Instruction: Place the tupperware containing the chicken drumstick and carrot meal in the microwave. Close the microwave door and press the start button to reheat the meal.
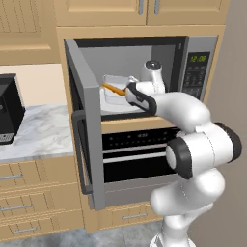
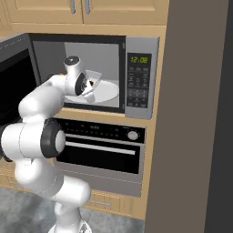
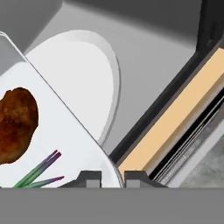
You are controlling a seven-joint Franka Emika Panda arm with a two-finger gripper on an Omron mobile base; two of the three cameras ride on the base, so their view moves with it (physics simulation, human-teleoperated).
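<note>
The microwave [image 1: 144, 77] is filling the upper centre of the left base view, its microwave door [image 1: 87, 120] hanging open at left. Inside it, the tupperware [image 3: 65, 131] is holding the chicken drumstick [image 3: 15, 124] and carrot [image 1: 114, 89], the fingers [image 3: 112, 178] pinching its rim at the hand view's bottom.

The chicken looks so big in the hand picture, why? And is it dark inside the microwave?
Hand view: the chicken drumstick sits very close to the camera, so it looks big. Left base view: the microwave is evenly grey inside, darker under its top edge. Right base view: the green display glows, with no glare.
</note>
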